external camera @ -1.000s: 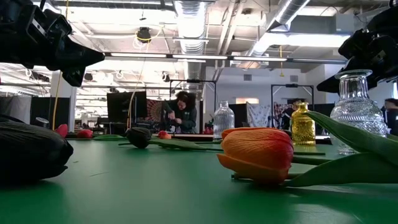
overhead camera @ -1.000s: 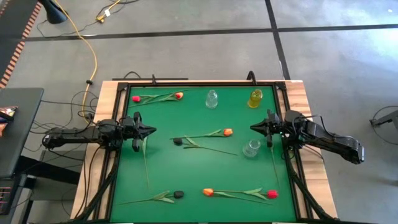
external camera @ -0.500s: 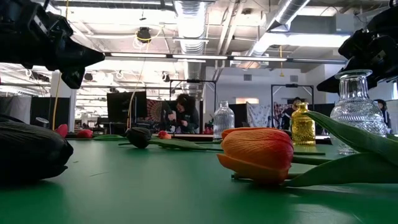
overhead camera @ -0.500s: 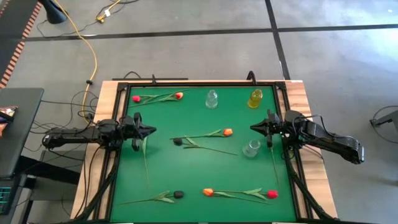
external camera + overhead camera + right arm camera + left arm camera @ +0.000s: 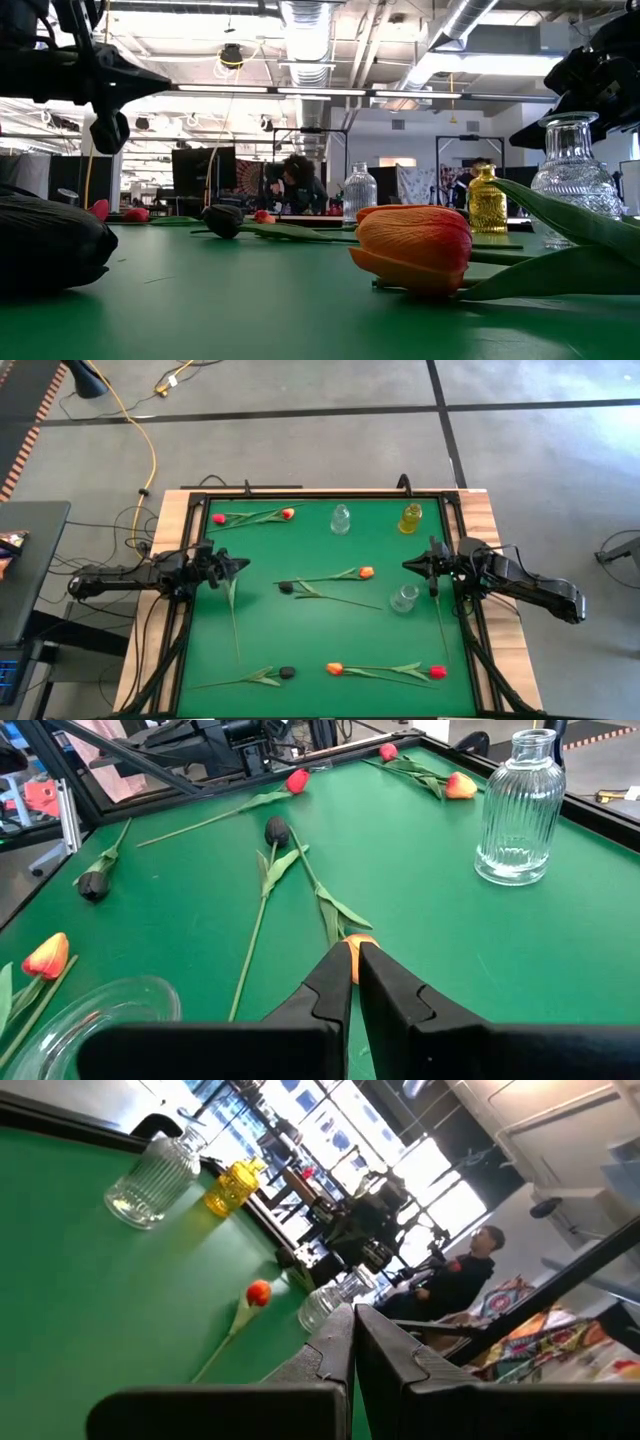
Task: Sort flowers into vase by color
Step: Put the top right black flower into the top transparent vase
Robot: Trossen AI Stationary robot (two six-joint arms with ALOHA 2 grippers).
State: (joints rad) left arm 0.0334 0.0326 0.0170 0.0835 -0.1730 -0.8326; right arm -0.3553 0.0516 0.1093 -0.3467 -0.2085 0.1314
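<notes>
Since a moment ago my left wrist has rolled: my left gripper [image 5: 238,564] shows a changed outline over the left edge of the green table [image 5: 320,640], while my right gripper [image 5: 408,565] hangs as it did over the right side. My left jaws are pressed together with nothing between them. My right jaws stand almost together; whether a stem is pinched there I cannot tell.

Three containers stand on the green. A clear ribbed vase [image 5: 341,519] sits at the far edge with nothing in it. Beside it, further right, stands the yellow vase [image 5: 411,518], and I cannot tell whether it holds anything. A second clear vase [image 5: 404,598] stands near my right gripper, also with nothing in it.

All the flowers lie flat on the table, none in a vase. A red tulip [image 5: 219,518] and an orange-red tulip [image 5: 288,513] lie at the far left. In the middle lie an orange tulip [image 5: 366,572] and a dark tulip [image 5: 286,587], their stems crossing. Along the near edge lie another dark tulip [image 5: 287,673], an orange tulip [image 5: 334,668] and a red tulip [image 5: 437,672]. One long stem [image 5: 234,622] runs from under my left gripper toward the near edge
</notes>
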